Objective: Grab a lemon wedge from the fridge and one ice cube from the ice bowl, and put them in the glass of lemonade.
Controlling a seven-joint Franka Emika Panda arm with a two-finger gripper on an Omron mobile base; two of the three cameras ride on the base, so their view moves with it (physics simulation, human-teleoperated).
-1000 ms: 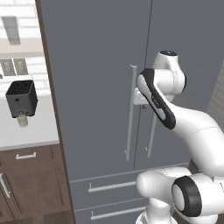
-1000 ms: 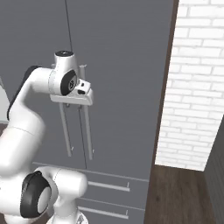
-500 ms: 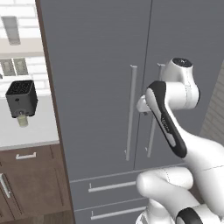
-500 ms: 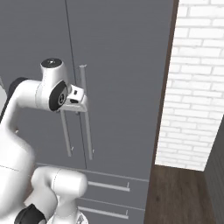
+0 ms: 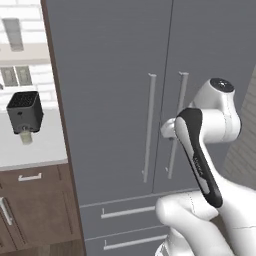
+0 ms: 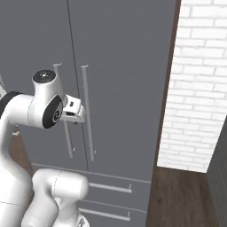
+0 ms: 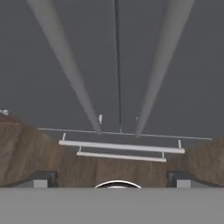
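Left base view centres on the tall matte grey fridge (image 5: 115, 90), its two upper doors shut and meeting at a thin seam near the middle of the frame, with two long vertical silver bar handles (image 5: 149, 127) either side of that seam and two drawers with horizontal pulls along the bottom. At the left edge, a black toaster-like box (image 5: 23, 112) sits on a pale counter over brown wooden cabinets (image 5: 30, 210). From the lower right the white arm bends up so that its hand sits at centre right, just in front of the right-hand bar. Right base view shows the two-finger gripper (image 6: 76, 113) at left of centre, close to the handles but apparently not touching them, with a white brick wall (image 6: 195, 84) on the right. Hand view looks down along both bars, which converge toward the drawer pulls; the dark fingertips (image 7: 43, 178) sit far apart at the lower corners, so the pincer is spread wide and holds nothing. Judging from this, the arm is drawing back from the fridge; the doors are closed, and the lemon wedge is presumably behind them, unseen. Next calls for leaving the fridge shut and turning left to the counter.
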